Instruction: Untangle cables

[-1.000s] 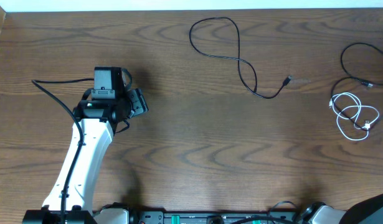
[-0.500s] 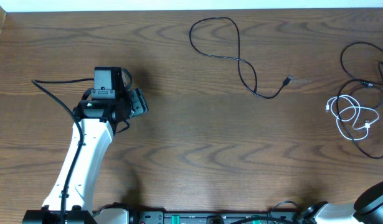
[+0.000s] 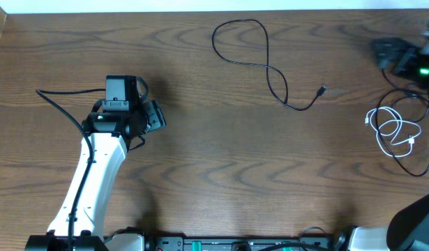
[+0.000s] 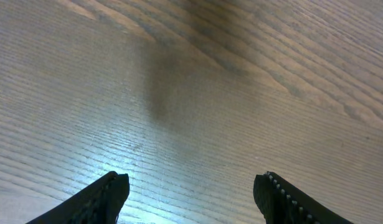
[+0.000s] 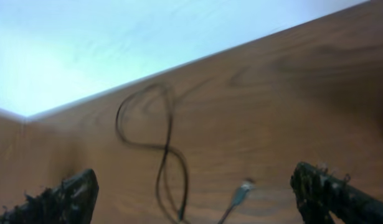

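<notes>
Left gripper [image 4: 194, 199]: spread, with nothing between the two dark fingers; the left wrist view shows only bare wood grain under the gap.
Left gripper's place: over the left half of the table [image 3: 221, 160], at the end of the white left arm [image 3: 95, 167] that reaches up from the near edge; well apart from every cable.
Right gripper [image 5: 197, 196]: spread wide, its fingertips at opposite edges of the right wrist view, nothing pinched.
Right gripper's place: at the far right corner in the overhead view, a dark blurred shape with a green light, above the cables that lie on that side.
Ahead of the right gripper: the black cable with the loop [image 5: 165, 148], seen across the wood, its plug end [image 5: 240, 194] low in the view between the fingertips but far beyond them.
Black cable with the loop [image 3: 268, 66]: lies alone at the far middle of the table, a rounded loop at the top, then a tail curving down and right to a small plug.
White cable [image 3: 395, 132]: a loose coil of a few overlapping turns near the right edge, flat on the table.
Second black cable [image 3: 416, 171]: runs round the white coil, above and below it, and out past the right edge; whether the two cross or merely lie side by side cannot be told.
Spacing: the looped black cable is well apart from the pair on the right.
</notes>
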Controlling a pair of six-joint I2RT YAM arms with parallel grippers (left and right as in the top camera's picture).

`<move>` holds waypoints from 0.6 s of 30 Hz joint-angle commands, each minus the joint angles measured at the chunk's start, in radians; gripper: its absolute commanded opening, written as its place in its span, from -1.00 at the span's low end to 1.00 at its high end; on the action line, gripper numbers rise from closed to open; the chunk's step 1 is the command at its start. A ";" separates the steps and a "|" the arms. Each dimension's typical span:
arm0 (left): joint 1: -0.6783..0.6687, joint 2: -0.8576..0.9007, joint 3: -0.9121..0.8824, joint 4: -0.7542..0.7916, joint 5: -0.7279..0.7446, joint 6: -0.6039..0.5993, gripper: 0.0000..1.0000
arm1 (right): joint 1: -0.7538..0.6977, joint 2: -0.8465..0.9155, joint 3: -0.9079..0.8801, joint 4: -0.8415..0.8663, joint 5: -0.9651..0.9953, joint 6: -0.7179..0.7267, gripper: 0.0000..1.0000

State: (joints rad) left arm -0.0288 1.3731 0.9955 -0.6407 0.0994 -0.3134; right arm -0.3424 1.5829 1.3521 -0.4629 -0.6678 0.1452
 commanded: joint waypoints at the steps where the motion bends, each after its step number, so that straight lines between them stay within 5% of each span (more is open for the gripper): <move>1: 0.004 0.002 0.020 -0.003 -0.006 0.006 0.40 | 0.208 0.005 0.000 -0.071 0.286 -0.129 0.91; 5: 0.004 0.002 0.020 -0.003 -0.006 0.006 0.40 | 0.388 0.017 0.114 -0.235 0.592 -0.196 0.99; 18: 0.004 0.002 0.020 -0.002 -0.006 0.006 0.40 | 0.505 0.518 0.949 -0.881 0.584 -0.214 0.99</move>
State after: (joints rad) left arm -0.0288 1.3731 0.9955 -0.6411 0.0990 -0.3134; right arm 0.1432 2.0083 2.1689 -1.3018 -0.0765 -0.0570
